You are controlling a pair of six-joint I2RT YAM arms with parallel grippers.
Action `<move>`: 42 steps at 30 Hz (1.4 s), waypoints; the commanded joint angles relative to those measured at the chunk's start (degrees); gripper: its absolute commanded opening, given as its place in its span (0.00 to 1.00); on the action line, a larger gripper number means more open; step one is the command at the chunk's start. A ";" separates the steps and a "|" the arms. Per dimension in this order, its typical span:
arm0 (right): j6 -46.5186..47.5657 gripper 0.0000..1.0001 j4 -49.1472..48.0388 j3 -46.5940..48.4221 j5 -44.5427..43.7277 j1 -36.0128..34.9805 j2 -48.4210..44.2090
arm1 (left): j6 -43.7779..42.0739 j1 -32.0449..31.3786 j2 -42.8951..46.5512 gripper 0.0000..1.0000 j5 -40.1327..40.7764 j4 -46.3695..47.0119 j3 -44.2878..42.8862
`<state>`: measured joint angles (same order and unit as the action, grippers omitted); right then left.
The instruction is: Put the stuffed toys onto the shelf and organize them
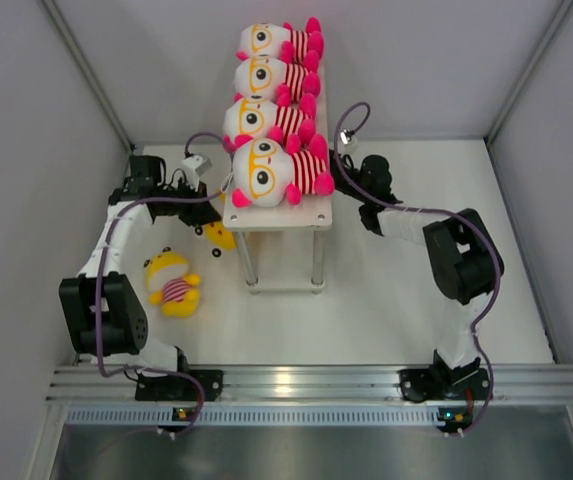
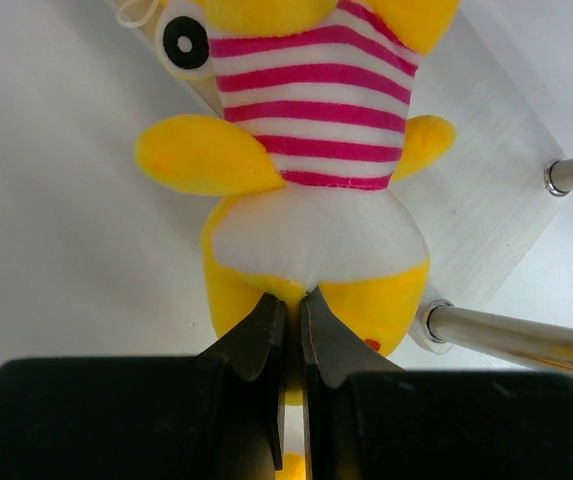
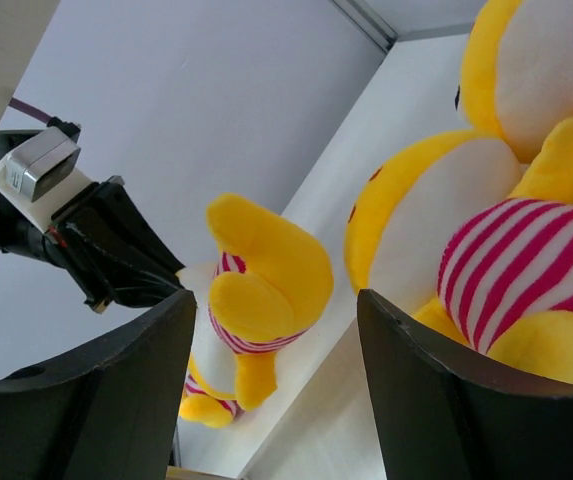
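My left fingers [image 2: 256, 335] are pinched shut on the head of a yellow toy [image 2: 311, 230], which lies just ahead of them at the shelf [image 2: 496, 160] lower board. My right fingers [image 3: 416, 370] gape wide, empty. Next, I judge: push it in, then release.

The 4 white-headed toys [image 1: 261, 120] on the white shelf [image 1: 286, 217] wear pink-and-white striped shirts, with hot-pink limbs and orange rings around black eyes. The pinched yellow toy [image 2: 311, 230] has a pink-and-white striped shirt, a white patch on its head and a black-and-white eye, and the loose yellow toy [image 1: 171, 284] on the white table [image 1: 386, 300] shows the same stripes. The left gripper [image 2: 291, 297] and right gripper [image 3: 276, 297] are black, the shelf's legs [image 2: 506, 335] shiny silver, and the cables [image 1: 431, 210] purple.
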<state>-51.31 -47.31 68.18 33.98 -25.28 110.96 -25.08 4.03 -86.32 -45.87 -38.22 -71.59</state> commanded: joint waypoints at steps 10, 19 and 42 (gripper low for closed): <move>-3.71 0.67 -2.61 4.41 3.46 -2.49 7.17 | 5.57 -0.08 -8.42 0.05 -3.79 0.34 -6.45; 2.79 0.69 5.64 8.81 2.23 -5.39 7.61 | 5.05 -0.52 -6.76 0.05 -3.27 0.34 -6.28; -4.05 0.00 0.39 12.16 9.18 -7.59 9.28 | 6.71 -0.78 -1.66 0.53 2.61 0.34 -6.45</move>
<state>-52.27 -39.42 81.28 39.29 -31.40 122.32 -19.53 3.29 -91.07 -45.78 -38.76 -75.85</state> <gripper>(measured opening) 0.027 0.481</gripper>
